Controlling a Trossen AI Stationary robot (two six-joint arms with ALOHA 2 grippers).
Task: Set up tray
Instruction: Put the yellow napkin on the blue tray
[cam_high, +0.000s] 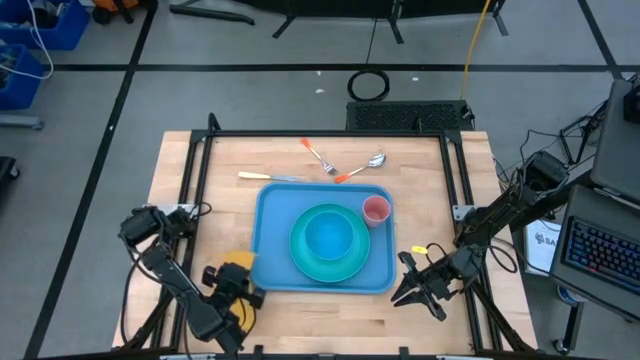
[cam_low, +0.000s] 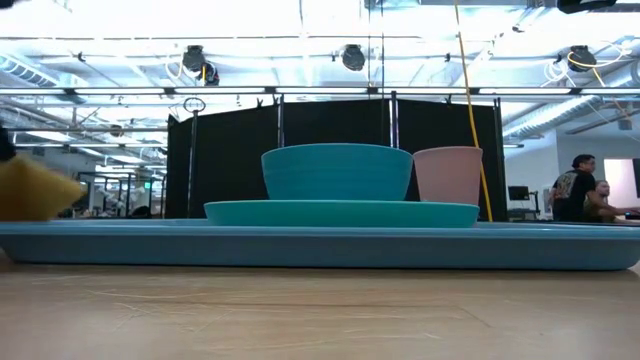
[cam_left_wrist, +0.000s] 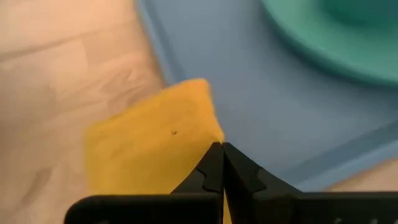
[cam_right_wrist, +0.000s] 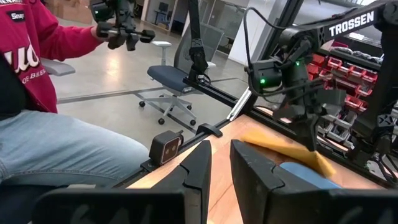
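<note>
The light-blue tray (cam_high: 275, 215) lies in the middle of the table. It carries a teal plate (cam_high: 300, 262) with a teal bowl (cam_high: 328, 238) on it, and a pink cup (cam_high: 376, 210). My left gripper (cam_high: 243, 280) is at the tray's near left corner, shut on a yellow-orange napkin (cam_left_wrist: 149, 149). The low view shows this napkin (cam_low: 35, 190) at its left edge. My right gripper (cam_high: 402, 280) hovers off the tray's near right corner, pointing level. Its fingers (cam_right_wrist: 205, 165) stand a little apart with nothing between them. My left gripper pinches the napkin's edge (cam_left_wrist: 210, 138) between its two shut fingers. It comes slanting down from the table's near left. The napkin sticks out past the fingertips, tilted, over the table and the tray's near left rim (cam_left_wrist: 158, 56). Whether its free end touches the tray, I cannot tell.
A fork (cam_high: 318, 155), a spoon (cam_high: 362, 167) and a knife (cam_high: 270, 177) lie on the wood beyond the tray's far edge. A person in a red sleeve (cam_right_wrist: 37, 37) sits beyond the table's near side. Bare wood lies left and near of the tray.
</note>
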